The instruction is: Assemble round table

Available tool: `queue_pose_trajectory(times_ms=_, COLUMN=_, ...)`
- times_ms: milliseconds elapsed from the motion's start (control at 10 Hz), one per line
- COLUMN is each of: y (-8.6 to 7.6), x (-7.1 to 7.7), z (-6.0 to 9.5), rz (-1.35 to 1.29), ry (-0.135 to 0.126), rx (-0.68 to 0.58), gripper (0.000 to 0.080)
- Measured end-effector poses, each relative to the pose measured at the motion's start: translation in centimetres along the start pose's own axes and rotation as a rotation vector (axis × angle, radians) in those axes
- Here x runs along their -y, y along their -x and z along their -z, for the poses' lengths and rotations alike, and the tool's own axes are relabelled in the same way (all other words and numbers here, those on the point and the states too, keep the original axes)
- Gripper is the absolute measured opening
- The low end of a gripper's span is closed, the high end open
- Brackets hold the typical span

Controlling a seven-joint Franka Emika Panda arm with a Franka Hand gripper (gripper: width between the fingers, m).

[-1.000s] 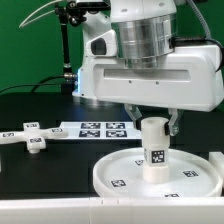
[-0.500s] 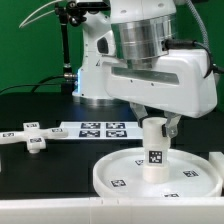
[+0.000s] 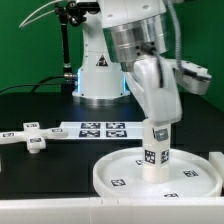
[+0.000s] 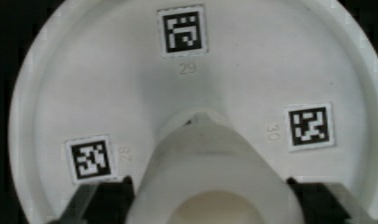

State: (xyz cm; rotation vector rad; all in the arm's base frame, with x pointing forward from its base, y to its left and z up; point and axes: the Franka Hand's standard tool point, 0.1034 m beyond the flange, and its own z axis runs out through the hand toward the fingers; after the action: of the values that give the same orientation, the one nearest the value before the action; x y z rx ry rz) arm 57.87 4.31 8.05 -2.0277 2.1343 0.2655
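Jaws clamped on top of the leg [image 3: 156,150], upright at the middle of the disc [image 3: 122,168]; cross base [image 3: 30,137] well apart on tabletop [image 3: 50,178].

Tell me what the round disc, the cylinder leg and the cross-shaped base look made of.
The round disc: white plastic by the look, smooth with a soft sheen, moulded rim. The cylinder leg: seemingly the same white plastic. The cross-shaped base: white too, probably plastic; too small to judge its finish.
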Motion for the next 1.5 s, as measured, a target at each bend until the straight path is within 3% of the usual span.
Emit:
queue_pose_trajectory(times_ms=200, y=-0.08, x=0.1, z=0.04, rz=-0.146, ry=-0.009, rx=0.024, gripper=0.0407)
queue_pose_trajectory(times_ms=400, y=0.0, x=0.08, z=-0.01, rz=-0.124, ry=-0.008, rx=0.024, gripper=0.0407)
queue_pose_trajectory(times_ms=500, y=0.02, x=0.08, z=-0.02, rz=-0.084, ry=-0.008, rx=0.024, gripper=0.0602)
queue_pose_trajectory(times_ms=700, y=0.53, x=0.09, z=-0.05, rz=0.029, ry=0.005, rx=0.026, gripper=0.0639)
queue_pose_trajectory(times_ms=1200, y=0.53, x=0.05, z=-0.1, rz=0.411, ry=0.0, rx=0.028, gripper=0.0648)
queue_pose_trajectory(times_ms=1500, y=0.8, x=0.15, z=-0.08, rz=0.827, ry=0.047, rx=-0.047, gripper=0.0648)
